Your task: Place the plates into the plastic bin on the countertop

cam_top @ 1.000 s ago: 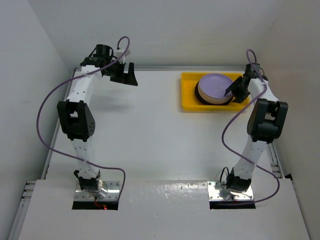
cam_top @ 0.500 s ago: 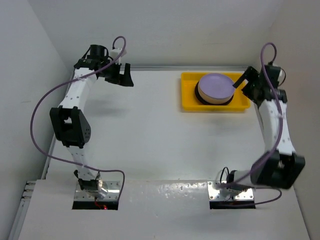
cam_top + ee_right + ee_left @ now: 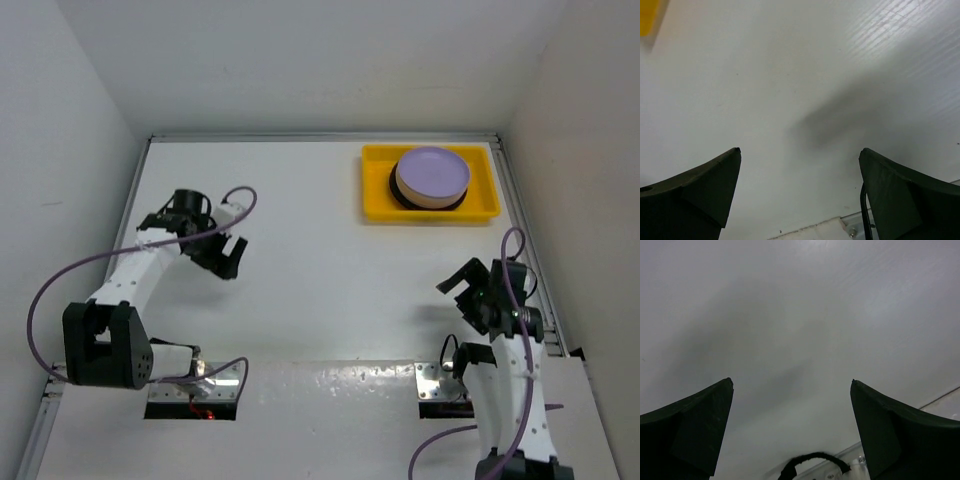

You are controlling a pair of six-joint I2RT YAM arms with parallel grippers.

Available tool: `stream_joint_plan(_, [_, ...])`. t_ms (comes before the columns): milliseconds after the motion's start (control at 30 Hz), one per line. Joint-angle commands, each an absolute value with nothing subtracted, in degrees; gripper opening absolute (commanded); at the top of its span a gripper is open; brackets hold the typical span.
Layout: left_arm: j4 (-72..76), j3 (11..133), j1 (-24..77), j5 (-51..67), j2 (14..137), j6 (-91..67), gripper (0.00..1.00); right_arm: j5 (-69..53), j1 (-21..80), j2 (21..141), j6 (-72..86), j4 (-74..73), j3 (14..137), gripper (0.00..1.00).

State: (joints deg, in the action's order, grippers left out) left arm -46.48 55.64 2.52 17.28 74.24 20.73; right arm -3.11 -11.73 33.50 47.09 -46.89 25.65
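Observation:
The plates (image 3: 432,170) sit as one stack inside the plastic bin (image 3: 376,203) at the far right of the countertop (image 3: 330,270). A lilac plate is on top, cream below it, and a dark rim shows at the bottom. My left gripper (image 3: 230,257) (image 3: 791,381) is open over bare white surface at the left, far from the bin. My right gripper (image 3: 463,293) (image 3: 800,149) is open near the right front, well short of the bin. Nothing is between either pair of fingers. A yellow corner of the bin (image 3: 647,14) shows in the right wrist view.
White walls (image 3: 90,110) close the countertop at the left, back and right. A purple cable (image 3: 70,275) loops beside the left arm. Metal base plates (image 3: 195,378) lie at the near edge.
Both arms have drawn back from the far side toward the near edge. The right gripper has left the plate stack in the bin and opened wide. The left gripper stays open.

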Motion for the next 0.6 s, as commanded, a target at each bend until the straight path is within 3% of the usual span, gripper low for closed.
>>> stream_joint_plan(0, [-39.6, 49.7, 2.6, 9.8, 68.8, 23.5, 1.00, -5.7, -11.4, 28.3, 49.8, -46.0, 24.8, 1.00])
stream_joint_plan(567, [-38.0, 46.9, 5.1, 6.9, 64.7, 22.9, 1.00, -11.7, -11.4, 26.8, 43.3, -40.5, 25.6, 1.00])
